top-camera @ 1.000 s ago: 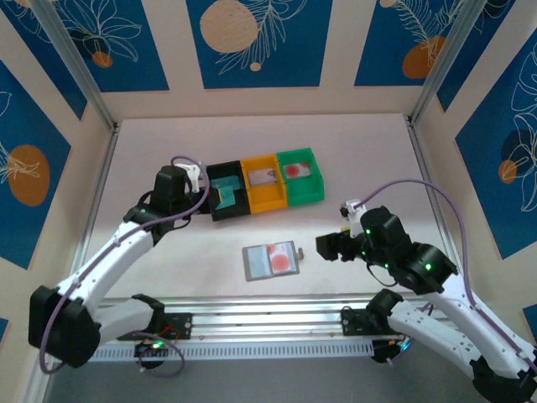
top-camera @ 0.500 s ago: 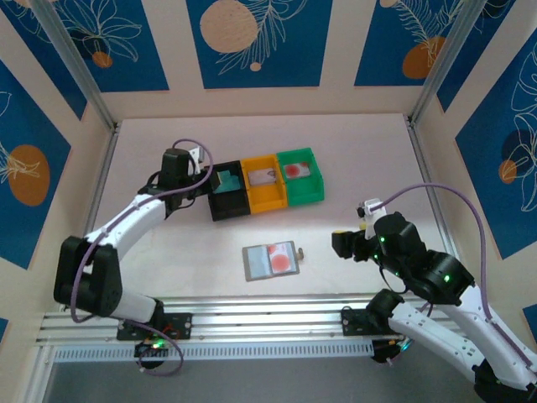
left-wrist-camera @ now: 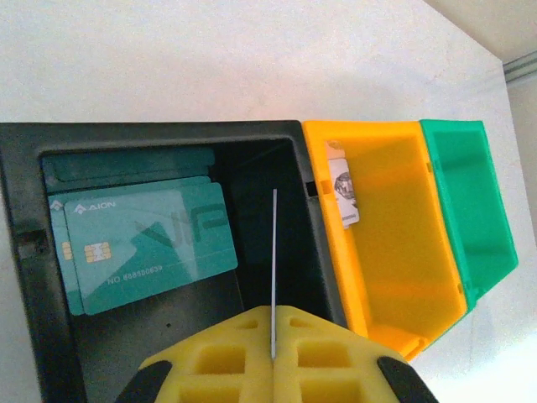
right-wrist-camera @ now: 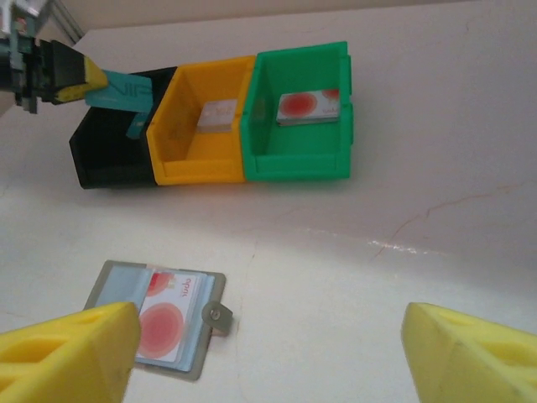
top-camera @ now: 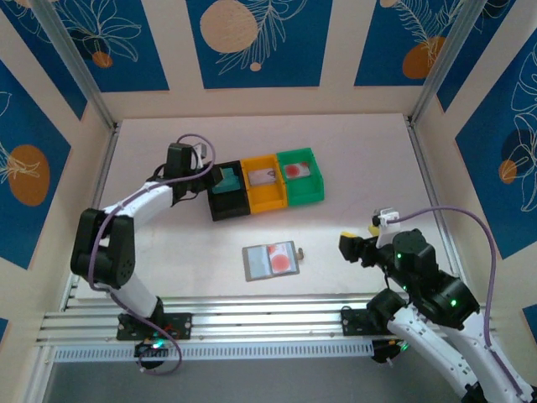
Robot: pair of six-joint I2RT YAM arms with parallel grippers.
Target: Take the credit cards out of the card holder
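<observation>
The card holder [top-camera: 270,260] [right-wrist-camera: 159,315] lies open and flat on the table, snap tab to its right, a pale credit card with a big red dot [right-wrist-camera: 164,323] in its clear pocket. My left gripper [top-camera: 210,178] [left-wrist-camera: 274,317] [right-wrist-camera: 80,77] is shut on a teal credit card [left-wrist-camera: 274,252] [right-wrist-camera: 126,94], held edge-on over the black bin [left-wrist-camera: 285,168]. More teal cards [left-wrist-camera: 143,248] lie flat inside that bin. My right gripper [top-camera: 357,246] [right-wrist-camera: 268,353] hovers open to the right of the card holder, apart from it, nothing between its fingers.
Three bins stand in a row at mid-table: black [top-camera: 220,206], orange [top-camera: 270,200] holding a greyish card [right-wrist-camera: 218,113], and green [top-camera: 307,193] holding a red-dot card [right-wrist-camera: 309,107]. Enclosure walls ring the table; an aluminium rail [top-camera: 268,315] runs along the near edge.
The left gripper carried the teal card a little further back over the black bin, its elbow swinging right. The right arm drew back to the right, away from the card holder, jaws spreading wider.
</observation>
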